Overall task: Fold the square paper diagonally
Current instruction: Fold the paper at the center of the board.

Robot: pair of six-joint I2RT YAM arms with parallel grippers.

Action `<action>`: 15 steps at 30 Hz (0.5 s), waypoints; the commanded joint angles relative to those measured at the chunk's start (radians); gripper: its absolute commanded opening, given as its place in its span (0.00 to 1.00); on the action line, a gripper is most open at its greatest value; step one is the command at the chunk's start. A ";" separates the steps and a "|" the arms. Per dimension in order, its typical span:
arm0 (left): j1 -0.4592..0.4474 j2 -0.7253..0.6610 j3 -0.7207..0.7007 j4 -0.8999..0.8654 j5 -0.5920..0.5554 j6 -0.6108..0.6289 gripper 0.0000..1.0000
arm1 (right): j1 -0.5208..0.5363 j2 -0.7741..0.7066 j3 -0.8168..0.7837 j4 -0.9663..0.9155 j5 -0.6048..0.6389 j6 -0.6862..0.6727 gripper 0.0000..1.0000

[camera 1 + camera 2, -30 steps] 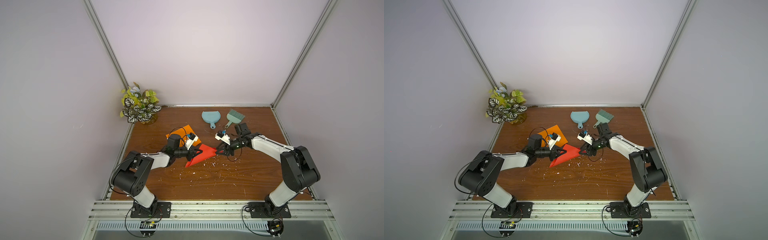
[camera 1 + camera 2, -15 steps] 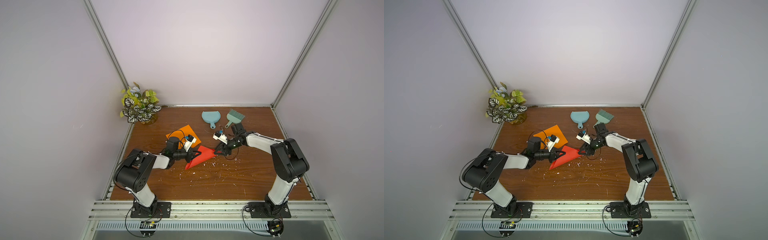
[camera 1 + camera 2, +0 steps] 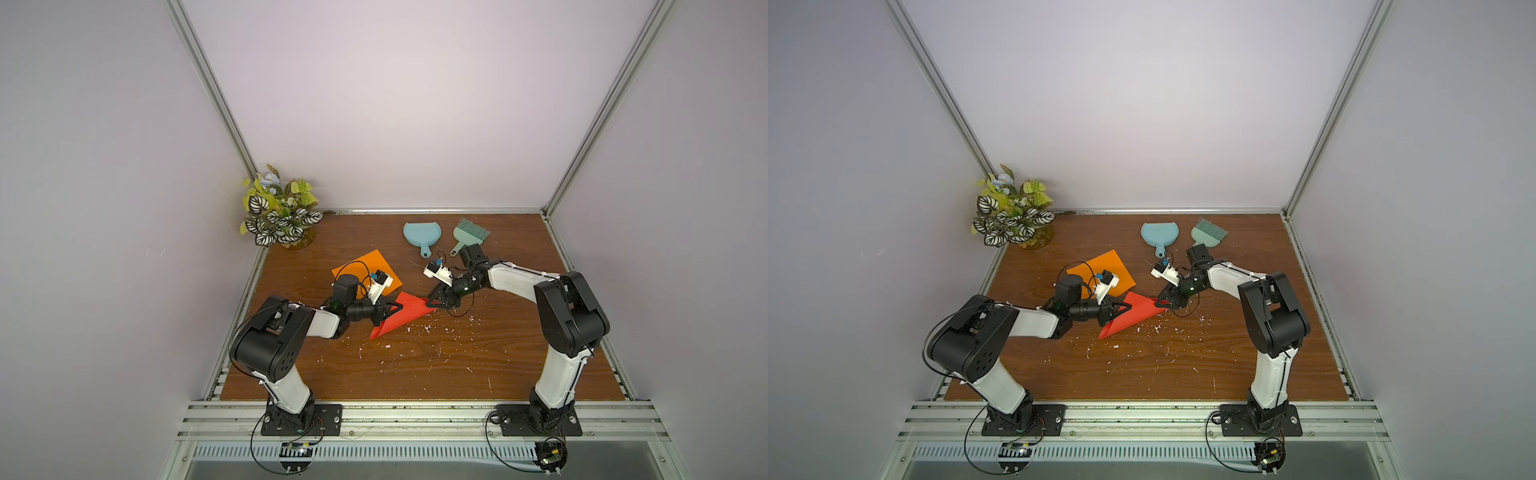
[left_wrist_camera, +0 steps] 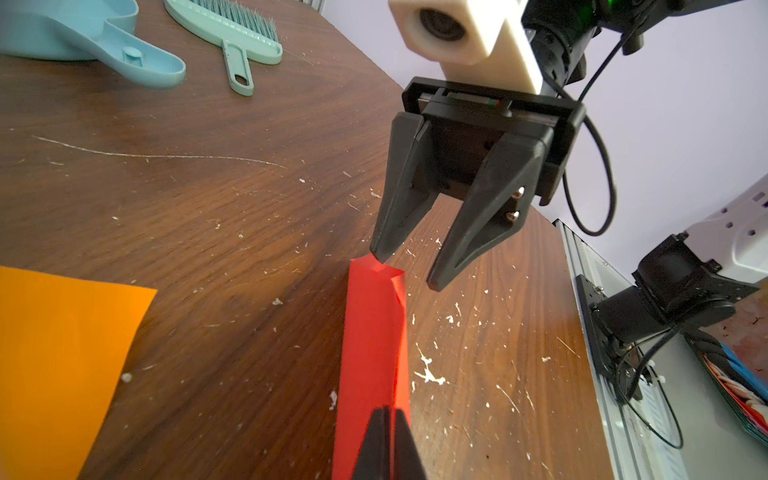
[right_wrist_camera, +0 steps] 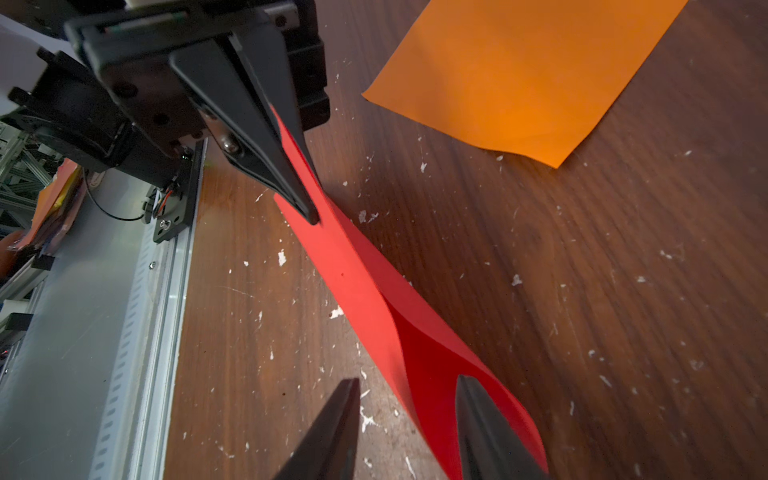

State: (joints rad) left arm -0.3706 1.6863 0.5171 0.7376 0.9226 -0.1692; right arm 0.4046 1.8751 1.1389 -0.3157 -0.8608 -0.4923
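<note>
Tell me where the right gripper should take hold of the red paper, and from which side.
Probably the free pointed corner of the red paper, opposite the end where the left gripper is shut on it. There the two layers gape apart, so the open right gripper should come in low from its own side, straddling both layers to pinch them together.

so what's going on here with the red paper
Two robot arms are working a red paper on the table. The left gripper is shut on one end, the sheet doubled over but not creased flat. The right gripper is open at the other end, one fingertip at the corner.
</note>
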 commanded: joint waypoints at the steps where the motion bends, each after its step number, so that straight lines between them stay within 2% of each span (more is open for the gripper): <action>1: 0.008 0.014 -0.008 0.025 0.021 -0.002 0.02 | 0.010 0.014 0.039 -0.029 -0.018 0.008 0.44; 8: 0.007 0.017 -0.008 0.026 0.021 -0.002 0.02 | 0.017 0.034 0.056 -0.036 -0.027 0.002 0.43; 15: 0.007 0.020 -0.006 0.022 0.019 -0.005 0.02 | 0.030 0.040 0.062 -0.038 -0.043 -0.006 0.36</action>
State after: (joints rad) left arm -0.3706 1.6955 0.5167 0.7387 0.9226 -0.1722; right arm 0.4252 1.9198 1.1667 -0.3347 -0.8688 -0.4919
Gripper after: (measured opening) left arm 0.052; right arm 0.364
